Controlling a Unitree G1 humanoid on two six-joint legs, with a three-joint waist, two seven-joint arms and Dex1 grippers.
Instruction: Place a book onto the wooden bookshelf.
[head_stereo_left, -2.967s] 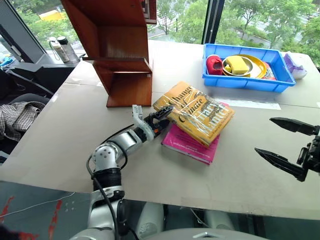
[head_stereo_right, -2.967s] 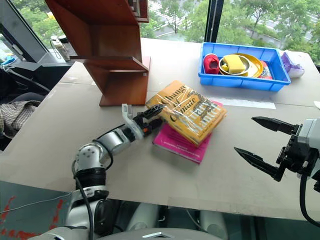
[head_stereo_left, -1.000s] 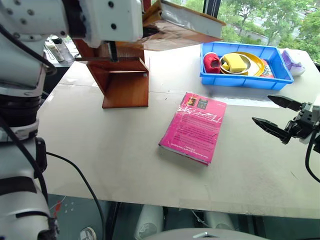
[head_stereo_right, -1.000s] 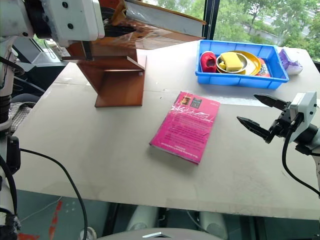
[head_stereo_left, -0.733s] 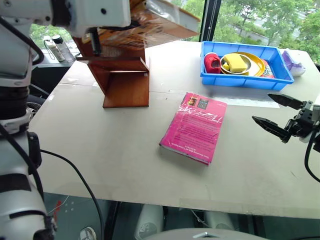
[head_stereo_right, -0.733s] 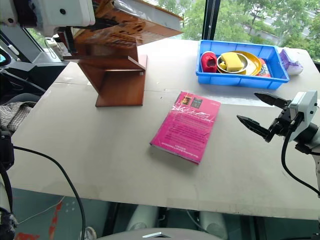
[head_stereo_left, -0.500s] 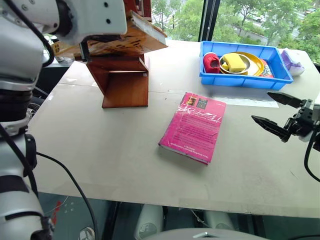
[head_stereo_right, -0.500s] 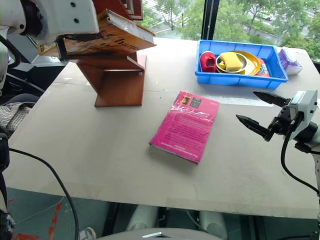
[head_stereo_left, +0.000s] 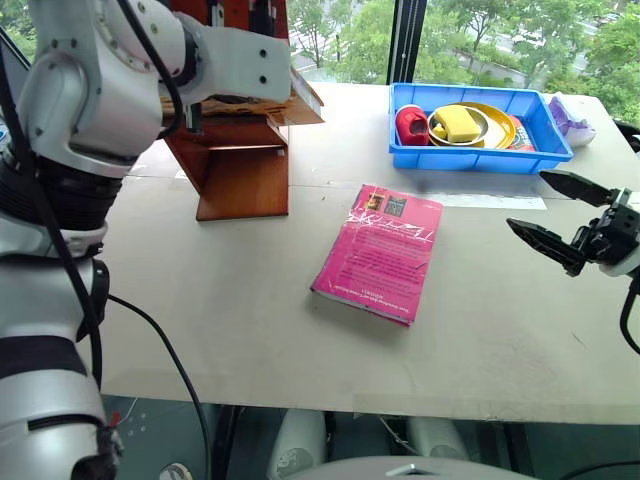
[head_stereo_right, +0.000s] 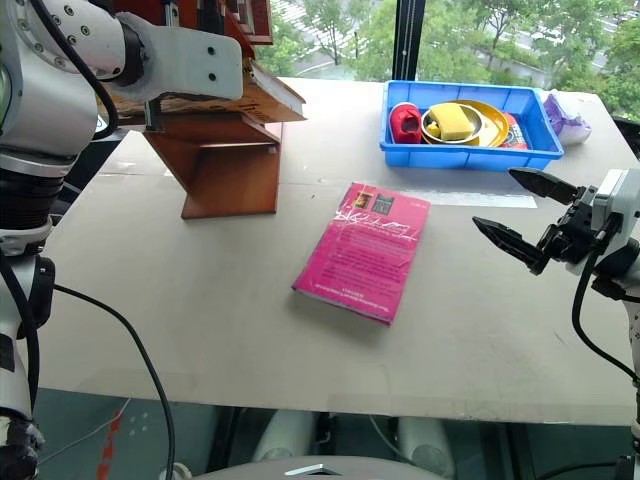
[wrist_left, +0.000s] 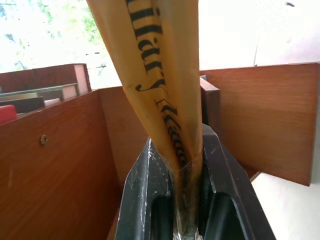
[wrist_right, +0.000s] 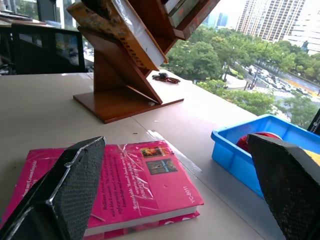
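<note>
The book (head_stereo_right: 268, 98), yellow-orange in a glossy clear cover, lies nearly flat over the lower board of the wooden bookshelf (head_stereo_left: 245, 170) at the table's far left. One corner sticks out past the shelf's right side. My left gripper (wrist_left: 180, 141) is shut on the book's edge, its black fingers (wrist_left: 137, 190) pressing both faces, with red-brown shelf panels (wrist_left: 60, 165) close around it. In the right wrist view the book (wrist_right: 120, 32) slants inside the shelf. My right gripper (head_stereo_right: 495, 198) hangs open above the table's right side, holding nothing.
A magenta-pink book (head_stereo_left: 380, 250) lies flat mid-table. A blue tray (head_stereo_left: 545, 150) with a red cup, a yellow plate and a sponge stands at the back right. Other books fill the shelf's upper level (wrist_right: 185, 10). Bare tabletop lies between the shelf and the pink book.
My left arm lifted the yellow book up from the pink book and into the shelf. It now lies higher over the lower board. The right gripper has hardly moved.
</note>
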